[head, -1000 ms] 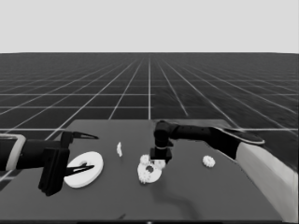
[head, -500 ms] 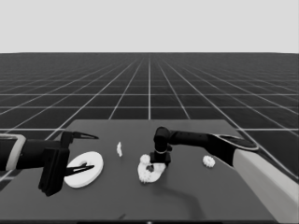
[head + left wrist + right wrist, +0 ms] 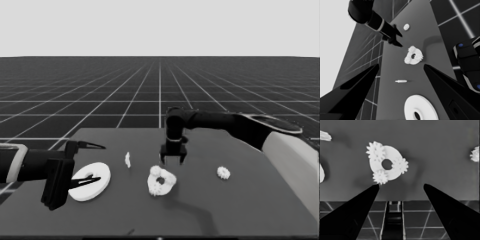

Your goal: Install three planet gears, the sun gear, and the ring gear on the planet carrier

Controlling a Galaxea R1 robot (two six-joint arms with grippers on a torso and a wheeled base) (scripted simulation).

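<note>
- While hovering just behind the smaller round part (image 3: pixel 161 181), the right gripper (image 3: pixel 173 161) has its fingers spread, grasping nothing.
- Three gears (image 3: pixel 399 165) sit on the smaller round part around its hole; centre hole bare.
- Fourth gear (image 3: pixel 223 173) lies alone, right of the smaller round part.
- Thin white piece (image 3: pixel 128 159) just left of it; larger round part (image 3: pixel 90 181) farther left.
- Left gripper (image 3: pixel 92 164) waits over the larger round part, fingers spread, gripping nothing.

Flat even light, no glare. Soft shadow on table (image 3: pixel 200 215) in lower centre of head view. Edges slightly blurred throughout.
</note>
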